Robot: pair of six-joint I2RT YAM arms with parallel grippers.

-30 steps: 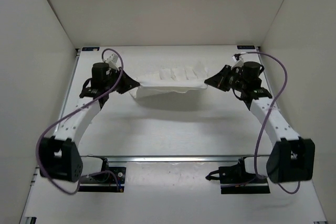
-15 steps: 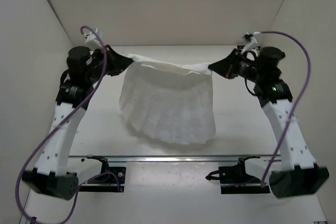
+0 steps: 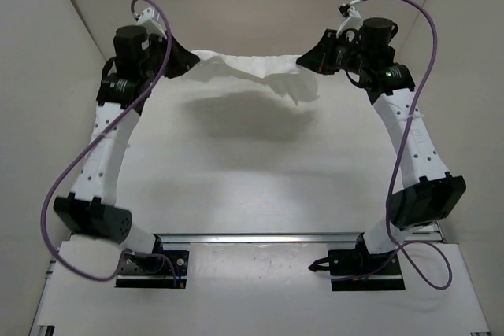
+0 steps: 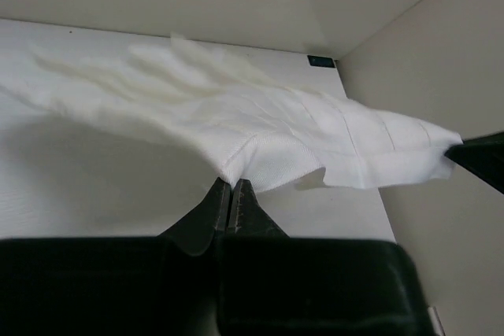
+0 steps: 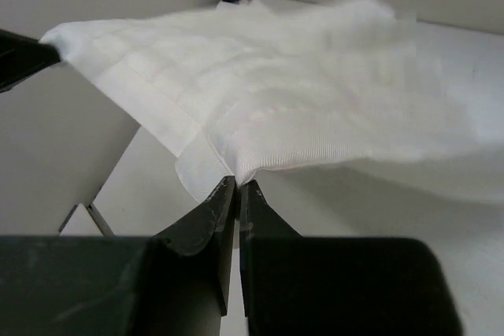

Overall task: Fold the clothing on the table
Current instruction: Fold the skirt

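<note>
The white clothing [image 3: 252, 68] hangs in the air above the back of the table [image 3: 252, 179], stretched between both grippers, its body swung up and blurred. My left gripper [image 3: 187, 60] is shut on its left corner, and the pinched edge shows in the left wrist view [image 4: 230, 181] with the cloth [image 4: 260, 123] spreading away. My right gripper [image 3: 302, 62] is shut on the right corner; in the right wrist view [image 5: 238, 182] the fabric [image 5: 299, 100] fans out ahead. A dark shadow lies on the table under the cloth.
White walls [image 3: 47, 53] enclose the table on the left, back and right, close to both raised arms. A metal rail [image 3: 260, 237] crosses the near side, with the two arm bases [image 3: 153, 267] on its near side. Purple cables [image 3: 429, 37] loop off each arm.
Both grippers rose from the table and carried the clothing up and back. Half a second ago it hung down as a pleated sheet; now it is swung up near-horizontal.
</note>
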